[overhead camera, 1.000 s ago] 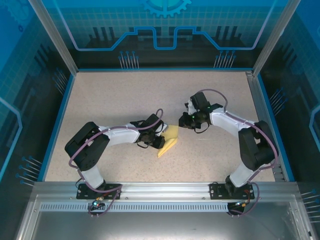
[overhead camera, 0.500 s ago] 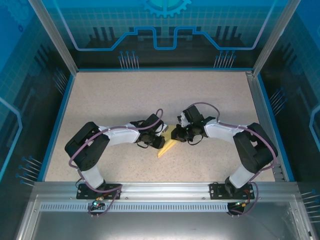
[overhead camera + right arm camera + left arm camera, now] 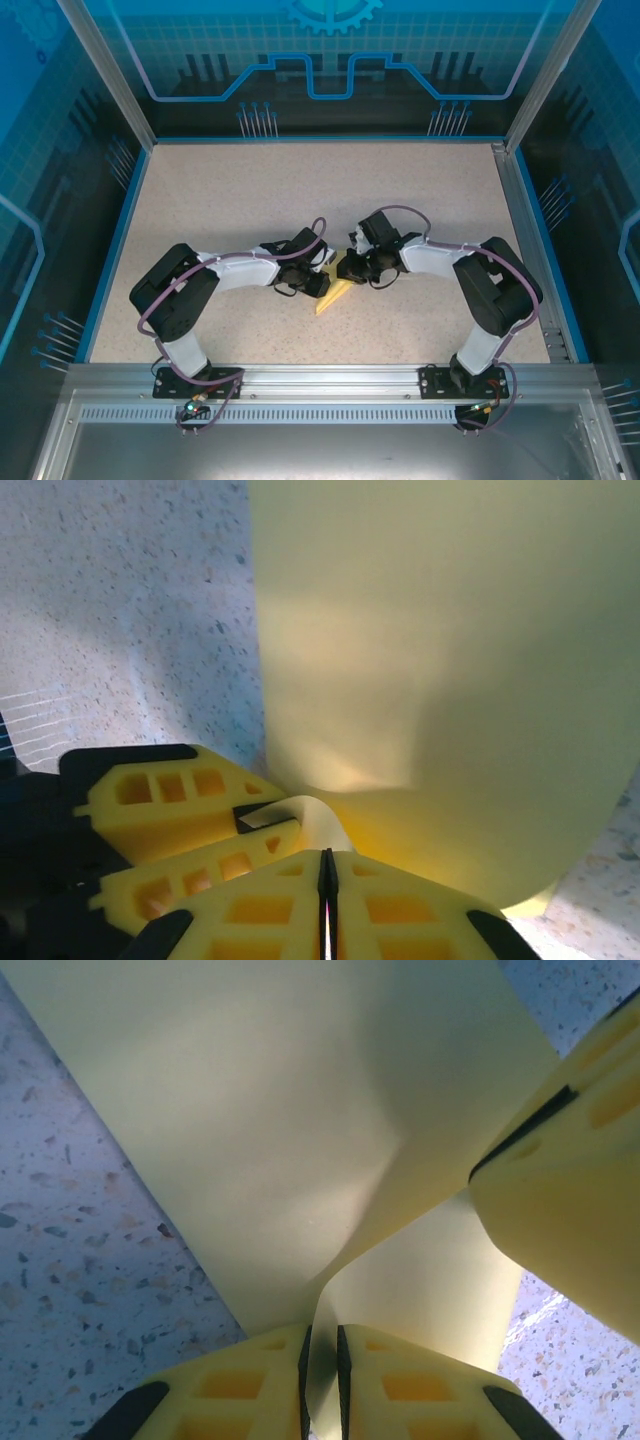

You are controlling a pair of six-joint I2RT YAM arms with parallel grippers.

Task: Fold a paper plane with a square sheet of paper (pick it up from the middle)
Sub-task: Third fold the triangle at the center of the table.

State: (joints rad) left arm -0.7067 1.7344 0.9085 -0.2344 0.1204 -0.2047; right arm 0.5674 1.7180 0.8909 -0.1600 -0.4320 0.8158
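- A speckled beige bench (image 3: 250,200) lies inside an enclosure with blue rims and see-through blue panels.
- At its near edge, both arm bases sit on a metal rail (image 3: 320,378). The arms reach inward and meet around mid-bench.
- The left end effector (image 3: 322,280) is clamped on the yellow paper (image 3: 335,295). In the left wrist view, a raised fold of the paper (image 3: 300,1110) runs down into this end effector (image 3: 322,1345), pinched between its two yellow pads (image 3: 420,1385).
- The right end effector (image 3: 352,268) has its fingers pressed together, the gap a thin slit in the right wrist view (image 3: 327,865). Its tips touch the paper (image 3: 430,680) just beside the left one's grip; I cannot tell whether a layer is caught between them.
- The paper is partly folded, with a pointed near corner. It rests on the bench between the two end effectors, part of it lifted off the surface.
- Beyond them, the bench runs to the back panel (image 3: 320,60).
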